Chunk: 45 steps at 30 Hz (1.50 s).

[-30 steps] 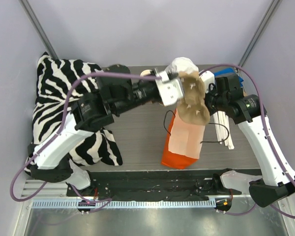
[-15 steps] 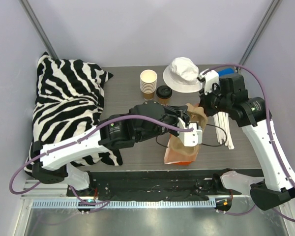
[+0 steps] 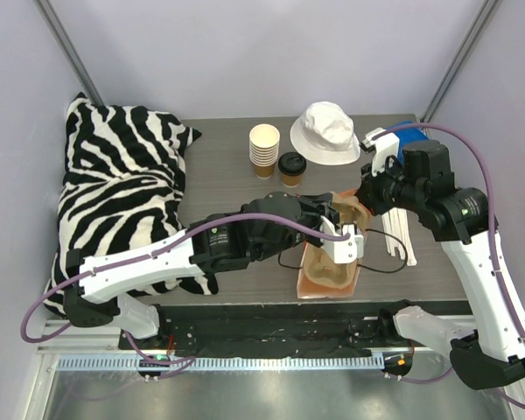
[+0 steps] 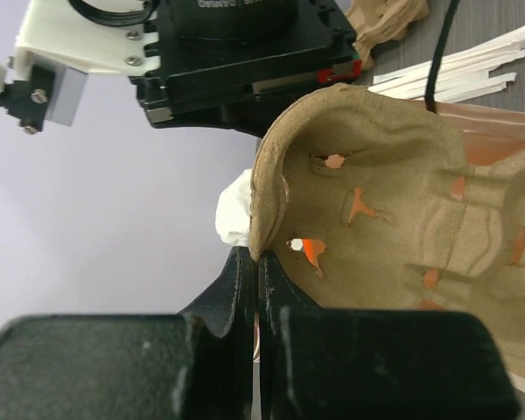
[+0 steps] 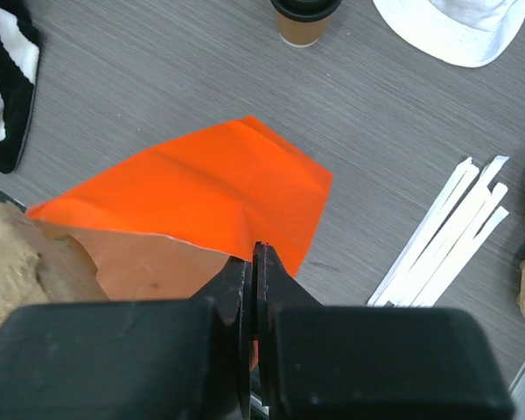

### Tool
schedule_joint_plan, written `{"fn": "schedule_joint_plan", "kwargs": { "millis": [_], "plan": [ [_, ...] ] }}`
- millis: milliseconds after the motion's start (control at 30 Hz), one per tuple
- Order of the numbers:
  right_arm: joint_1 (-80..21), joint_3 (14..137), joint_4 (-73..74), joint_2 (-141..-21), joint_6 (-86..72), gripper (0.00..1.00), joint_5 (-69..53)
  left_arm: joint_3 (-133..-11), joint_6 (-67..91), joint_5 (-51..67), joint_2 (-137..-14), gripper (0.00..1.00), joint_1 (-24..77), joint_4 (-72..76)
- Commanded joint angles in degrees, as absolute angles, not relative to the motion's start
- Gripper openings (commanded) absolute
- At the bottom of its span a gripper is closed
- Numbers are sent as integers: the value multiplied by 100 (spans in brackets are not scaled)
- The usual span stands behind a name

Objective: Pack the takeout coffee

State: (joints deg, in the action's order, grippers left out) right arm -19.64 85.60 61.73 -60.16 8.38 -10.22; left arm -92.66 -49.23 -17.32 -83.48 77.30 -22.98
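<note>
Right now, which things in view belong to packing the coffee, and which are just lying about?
Job: takeout coffee; pulp carrier; orange bag.
Lying about: cup stack; white hat; zebra cushion; wrapped straws.

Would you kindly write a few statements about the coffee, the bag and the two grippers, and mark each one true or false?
1. The coffee cup stands on the table beside the stack of cups. True.
2. The left gripper is shut on the coffee cup. False: it is shut on the rim of the cup carrier.
3. The right gripper pinches an edge of the orange bag. True.
4. The white hat lies inside the orange bag. False: it lies on the table, behind the bag.
</note>
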Motion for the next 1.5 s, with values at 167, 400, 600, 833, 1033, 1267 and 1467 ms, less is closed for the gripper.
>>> {"fn": "schedule_joint_plan", "kwargs": {
  "millis": [167, 400, 600, 833, 1033, 1267, 1467],
  "plan": [
    [-1942, 8499, 5959, -5889, 686, 1, -1327, -9247, -5685, -2153, -8025, 0, 7726, -1328],
    [-1942, 8358, 5968, -5915, 510, 1, -1415, -9228, -5529, -2180, -7963, 0, 7717, -765],
    [-1942, 8358, 5906, -6020, 404, 1, -1195, -9246, -5475, -2039, -8015, 0, 7919, -826],
    [-1942, 8367, 5985, -5959, 413, 1, -1195, -8790, -5722, -2162, -7919, 0, 7945, -676],
    [-1942, 8385, 5889, -5898, 325, 1, -1318, -8368, -5372, -2012, -7743, 0, 7989, -1326],
    [-1942, 8323, 5880, -5827, 237, 1, -1380, -8209, -4660, -2092, -7945, 0, 8007, -1801],
    [-1942, 8139, 5871, -5687, 185, 1, -1582, -7928, -4263, -2066, -8033, 0, 8016, -1951]
  ]
}}
